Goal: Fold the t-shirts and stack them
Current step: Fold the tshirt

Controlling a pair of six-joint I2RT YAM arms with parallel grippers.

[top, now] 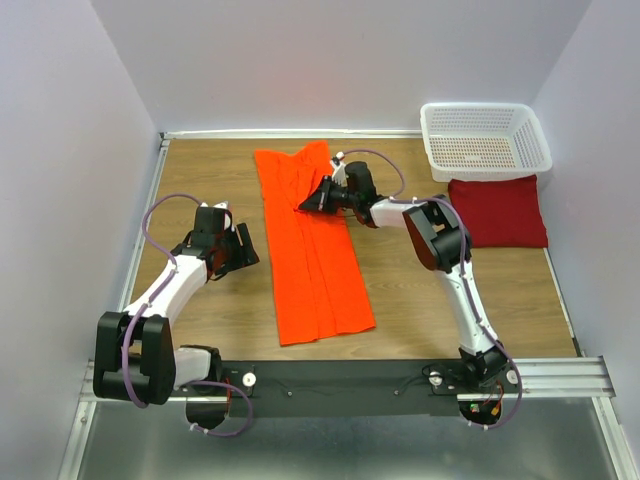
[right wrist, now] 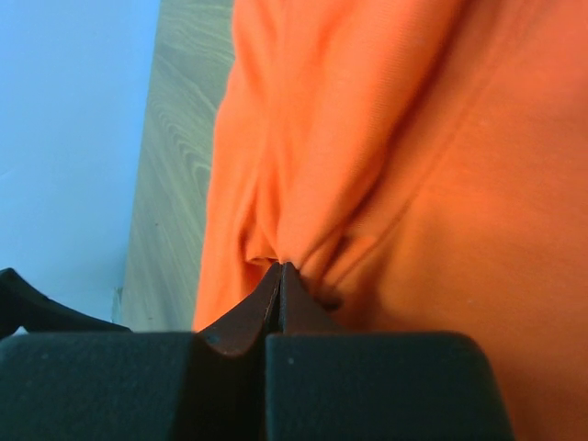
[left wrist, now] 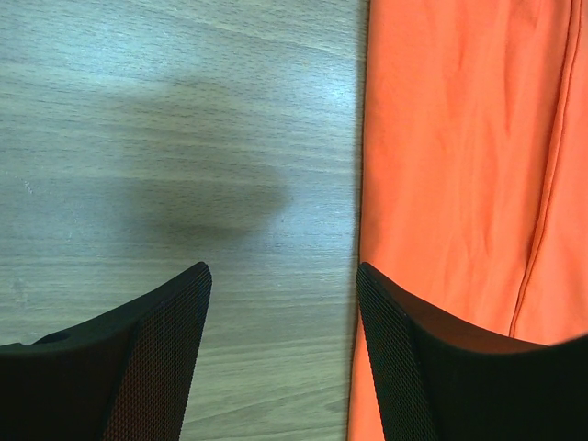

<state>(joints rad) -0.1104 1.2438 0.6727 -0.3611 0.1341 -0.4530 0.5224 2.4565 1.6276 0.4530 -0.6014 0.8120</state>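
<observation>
**Q:** What are your grippers doing?

**A:** My right gripper [right wrist: 280,272] has its fingers pressed together on a bunched fold of the orange t-shirt [top: 316,270], near the shirt's far end. My left gripper [left wrist: 285,276] is spread wide. One finger is above bare wood and the other is at the shirt's left edge, and it grips nothing.

**Q:** How does the shirt look?

**A:** It is bright orange and lies as a long, narrow strip down the middle of the table [top: 200,180], slightly slanted. Seams and soft creases run along its length, and the cloth puckers where I pinch it.

**Q:** And around it?

**A:** The maroon t-shirt [top: 500,212] lies as a folded rectangle at the far right. It is well apart from the orange one and just in front of a white mesh basket [top: 487,170]. The tabletop is wood-grained, with pale walls [top: 350,60] on three sides.
</observation>
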